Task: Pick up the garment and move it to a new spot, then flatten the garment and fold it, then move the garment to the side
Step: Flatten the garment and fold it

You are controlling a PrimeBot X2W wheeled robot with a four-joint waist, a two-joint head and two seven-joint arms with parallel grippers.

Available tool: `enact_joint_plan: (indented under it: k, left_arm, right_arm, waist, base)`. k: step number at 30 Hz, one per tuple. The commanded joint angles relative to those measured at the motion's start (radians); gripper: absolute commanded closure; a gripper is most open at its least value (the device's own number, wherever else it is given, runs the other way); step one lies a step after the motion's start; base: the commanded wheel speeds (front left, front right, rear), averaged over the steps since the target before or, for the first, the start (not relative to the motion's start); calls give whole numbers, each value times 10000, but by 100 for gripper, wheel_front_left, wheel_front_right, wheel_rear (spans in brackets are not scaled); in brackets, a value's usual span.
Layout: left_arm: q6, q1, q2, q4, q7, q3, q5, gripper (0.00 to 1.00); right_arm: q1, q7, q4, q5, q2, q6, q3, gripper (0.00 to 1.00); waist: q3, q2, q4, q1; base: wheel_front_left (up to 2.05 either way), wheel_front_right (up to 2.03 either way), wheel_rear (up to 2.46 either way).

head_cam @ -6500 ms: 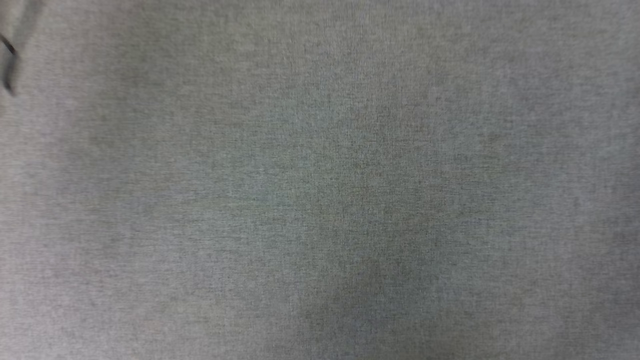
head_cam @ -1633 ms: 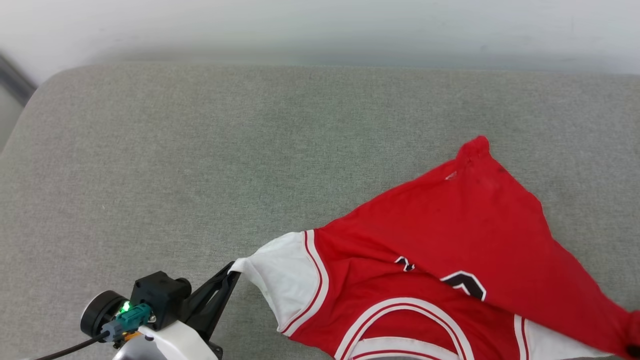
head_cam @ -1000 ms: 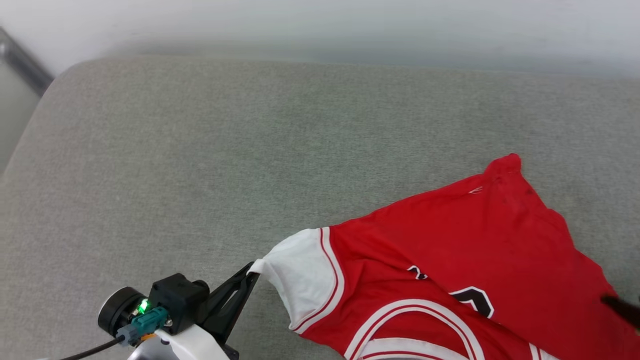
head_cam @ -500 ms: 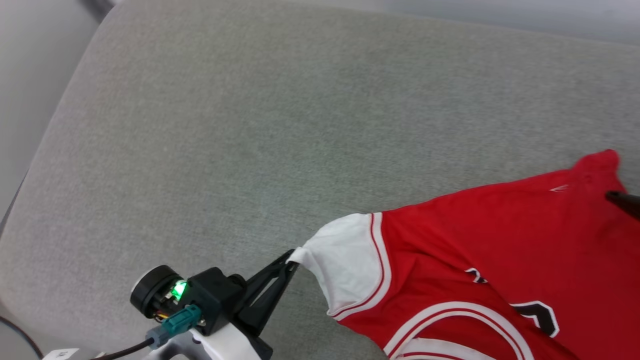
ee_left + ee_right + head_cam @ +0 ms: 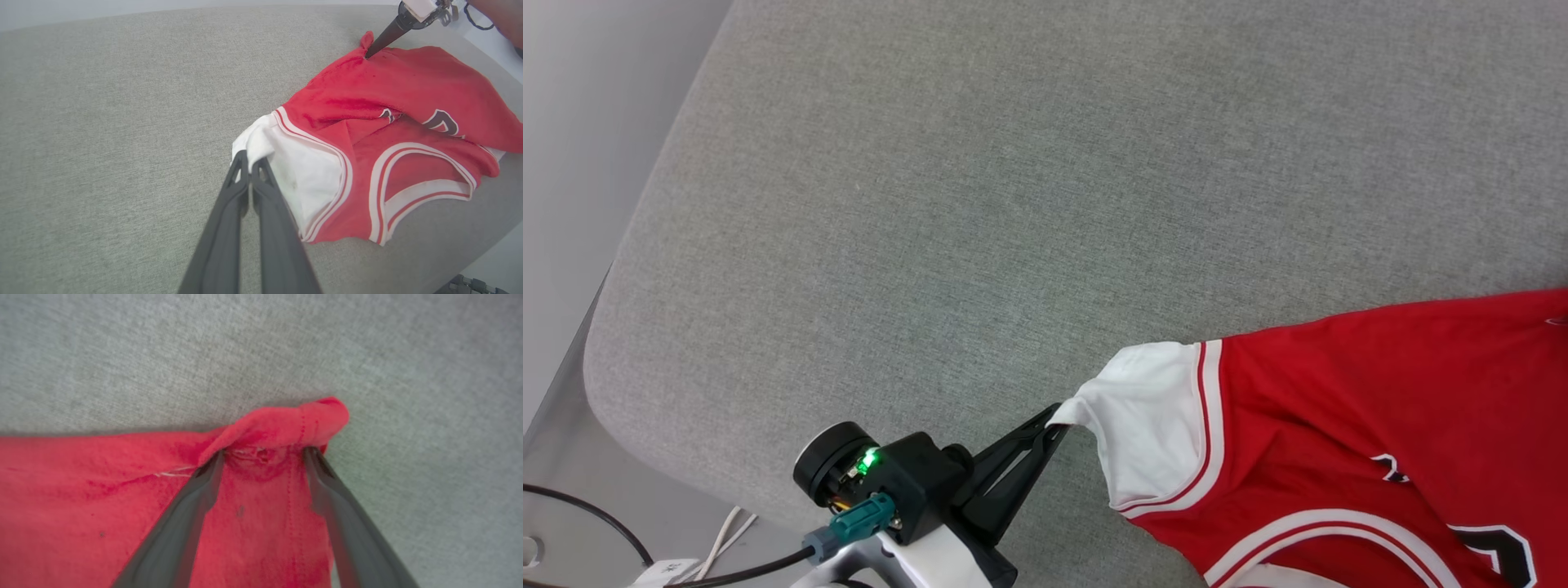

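So the left hand [image 5: 1055,418] is pinching the red jersey [image 5: 1380,392] by its white sleeve [image 5: 1156,408], right hand [image 5: 264,451] spread wide, straddling a bunched corner, grey cushion [image 5: 931,204] underneath.

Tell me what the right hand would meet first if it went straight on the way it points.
Most likely the garment: its rolled red corner lies right between the fingertips of the open right hand. Past that comes the grey cushion, though depth is hard to judge.
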State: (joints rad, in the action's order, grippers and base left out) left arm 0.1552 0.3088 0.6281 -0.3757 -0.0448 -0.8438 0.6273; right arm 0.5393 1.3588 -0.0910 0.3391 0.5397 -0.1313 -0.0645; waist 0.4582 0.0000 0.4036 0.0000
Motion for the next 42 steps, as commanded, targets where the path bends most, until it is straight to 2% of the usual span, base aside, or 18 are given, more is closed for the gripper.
enact_joint_plan:
  k: [1,3,4,5,13,23,27,35,42]
  left_arm:
    - [-44,106,-38,60,56,-19,-10,100]
    - [-78,117,-61,119,97,-42,-9,100]
    - [-93,122,-65,150,109,-51,-6,100]
    - [-104,123,-62,192,116,-53,-2,100]
    - [98,143,194,208,265,243,-13,100]
    - [552,441,1091,-513,184,1181,-10,100]
    - [722,824,1414,-896,154,1789,84,100]
    - [917,1940,2055,-1532,30,3256,492,100]
    - [1194,3183,2546,-1986,-454,4364,656,100]
  right_arm:
    - [-347,-47,-647,-75,-75,11,160,0]
    - [-526,-53,-872,-107,24,12,329,0]
    - [-576,-113,-936,-74,62,12,388,76]
    - [-577,-255,-980,-46,61,14,374,100]
    - [245,-1614,-1105,218,-58,9,389,100]
    - [1178,-3487,-1025,916,-253,9,350,100]
    - [1331,-4192,-565,1265,-152,9,546,100]
    - [1699,-5746,585,1618,-389,9,731,100]
    - [2024,-6139,1991,1820,-629,9,603,100]
  waist:
    - [104,0,90,0]
    - [133,0,103,0]
    - [132,0,99,0]
    - [104,0,83,0]
    - [-667,0,-403,0]
    - [-2172,0,-1505,0]
    - [-2731,0,-1989,0]
    - [-3482,0,-3078,0]
    - [-3742,0,-3973,0]
  base:
    - [0,0,0]
    - [0,0,0]
    - [0,0,0]
    - [0,0,0]
    - [0,0,0]
    - [0,0,0]
    - [0,0,0]
    - [0,0,0]
    - [0,0,0]
